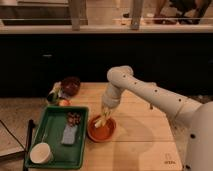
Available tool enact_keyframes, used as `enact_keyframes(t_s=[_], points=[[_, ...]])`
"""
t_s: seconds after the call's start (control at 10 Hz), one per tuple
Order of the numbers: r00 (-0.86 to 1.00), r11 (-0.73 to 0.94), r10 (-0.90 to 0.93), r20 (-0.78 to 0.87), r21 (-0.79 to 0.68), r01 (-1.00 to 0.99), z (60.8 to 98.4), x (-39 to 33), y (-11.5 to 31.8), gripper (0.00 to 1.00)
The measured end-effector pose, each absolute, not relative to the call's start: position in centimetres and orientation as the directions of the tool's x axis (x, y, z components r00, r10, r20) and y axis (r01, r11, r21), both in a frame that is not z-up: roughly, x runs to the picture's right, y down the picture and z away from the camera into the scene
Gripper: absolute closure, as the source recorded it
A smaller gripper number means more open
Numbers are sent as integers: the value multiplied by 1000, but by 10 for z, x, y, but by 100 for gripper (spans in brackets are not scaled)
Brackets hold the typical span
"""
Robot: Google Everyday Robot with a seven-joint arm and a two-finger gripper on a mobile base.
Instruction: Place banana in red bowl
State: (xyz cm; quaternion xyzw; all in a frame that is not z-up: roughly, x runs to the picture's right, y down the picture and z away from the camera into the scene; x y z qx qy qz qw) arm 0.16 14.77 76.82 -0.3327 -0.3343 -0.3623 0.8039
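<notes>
- The end effector (106, 114) is held low over the surface (142, 137), at the end of the white arm and directly above the red bowl (111, 134).
- Whether the end effector is spread or pinching the banana cannot be told.
- The banana (100, 121) is seen just below the end effector, with its lower end inside the rim of the red bowl and apparently at or near the bowl's floor.
- The banana's long axis is judged to run steeply, tilted rather than flat. The upper end is pointed at the end effector and the lower end is angled down and toward the tray side of the bowl.
- A tip-out is judged the main risk. If the banana is freed while so upright, it may pivot over the near rim and end up on the surface beside the green tray (50, 125).
- The shallow bowl may also be nudged or tipped if the end effector is lowered further, since the banana is pressed between the two.
- A drag-out is possible too, if the banana is caught during a retreat.
- Farther from the end effector, beyond the tray, a dark bowl (70, 85) is noted. It could be mistaken for the target, though it lies well apart.
</notes>
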Motion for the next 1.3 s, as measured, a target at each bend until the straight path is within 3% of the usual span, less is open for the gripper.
enact_keyframes(t_s=[0.7, 0.8, 1.3], points=[[389, 415, -396, 832, -215, 884, 758, -17, 162, 100], [384, 406, -395, 835, -217, 888, 759, -17, 163, 96], [385, 371, -388, 838, -240, 897, 763, -17, 163, 47]])
